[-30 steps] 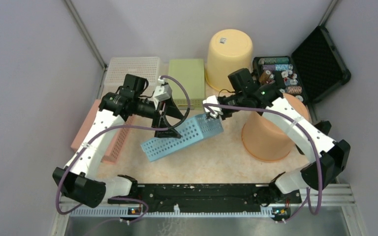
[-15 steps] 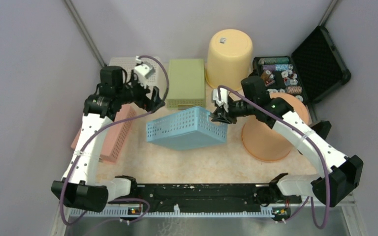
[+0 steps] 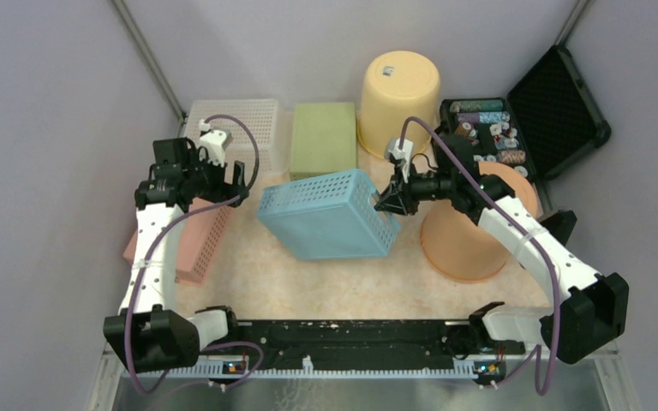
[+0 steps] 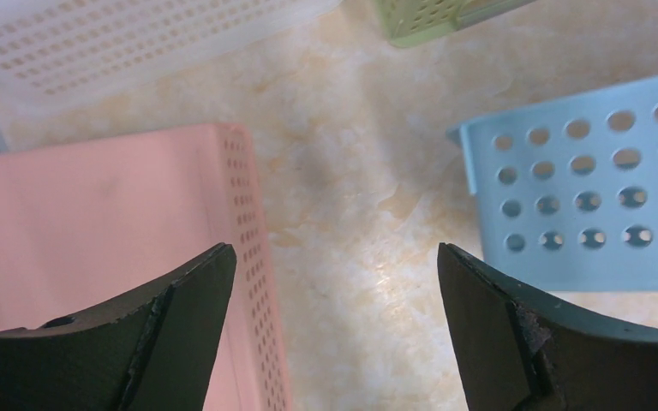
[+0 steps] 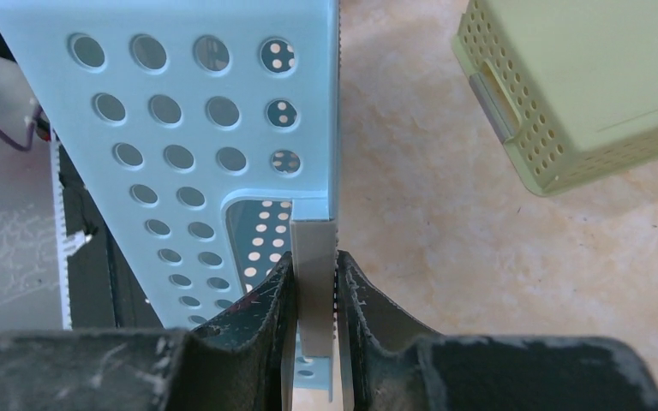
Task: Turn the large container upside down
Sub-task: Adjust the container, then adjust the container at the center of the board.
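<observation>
The blue basket (image 3: 330,214) sits mid-table, tipped up on one edge, with its plain bottom facing the near side and a holed wall turned upward. I think its low edge rests on the table (image 3: 308,282), but the overhead view doesn't really settle that.

It looks like thin moulded plastic full of holes, so I'd guess it's light, fairly stiff and a bit springy at the walls. It's not fragile, but it's smooth enough to swivel in a small pinch. The rim or a wall edge is the obvious place to grab.

That's where the right gripper (image 5: 314,257) has it, fingers squeezed narrow on the thin wall by the handle cutout. The left gripper (image 4: 332,250) is spread wide and holding nothing. It hangs over bare table between the pink basket (image 4: 94,214) and the blue one's corner.

It's crowded around there:
- The green basket (image 3: 324,137) is just behind.
- The white basket (image 3: 231,120) is back left.
- The yellow bucket (image 3: 398,90) is at the back.
- The orange bucket (image 3: 467,240) is close under the right arm.
- An open black case (image 3: 557,94) of spools sits in the far right corner.

The green basket and orange bucket look likeliest to get bumped as it goes over.
</observation>
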